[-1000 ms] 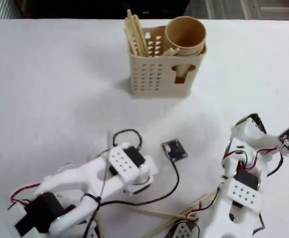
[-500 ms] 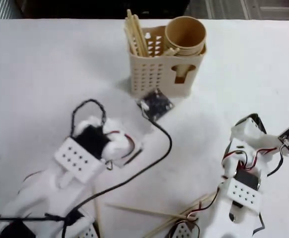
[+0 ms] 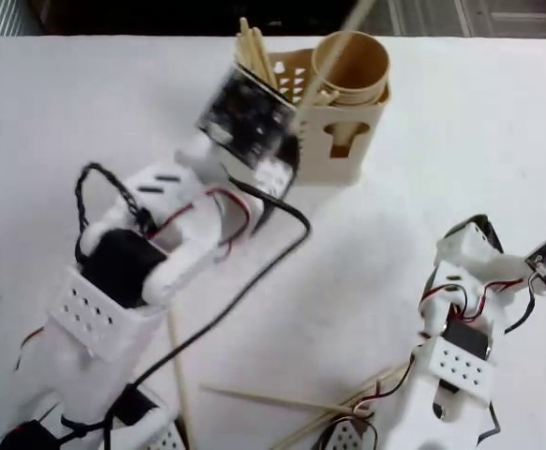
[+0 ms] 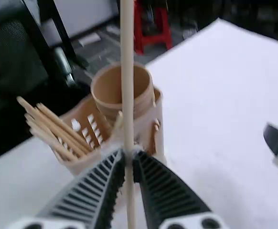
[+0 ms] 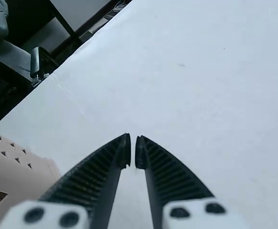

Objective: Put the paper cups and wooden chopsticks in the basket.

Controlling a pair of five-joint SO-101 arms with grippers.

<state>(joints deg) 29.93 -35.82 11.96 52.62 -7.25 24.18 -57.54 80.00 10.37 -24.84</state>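
White worktop point(image 3: 76, 103), basket point(image 3: 334, 145) at the far edge, one chopstick point(image 4: 126, 71) held up over it.

Left arm point(image 3: 151, 253) stretches out to the basket with the left jaws clamped tight on that chopstick, which stands upright in front of the cup point(image 4: 115, 88) in the wrist view. Seen from above, the cup sits in the basket's right compartment and a bunch point(image 3: 254, 52) of sticks leans in the left one. Right arm point(image 3: 465, 319) sits folded at the near right edge, well apart from the basket, right jaws pressed nearly together with nothing between them. Loose chopsticks point(image 3: 264, 399) lie on the worktop at the near edge between the arms.
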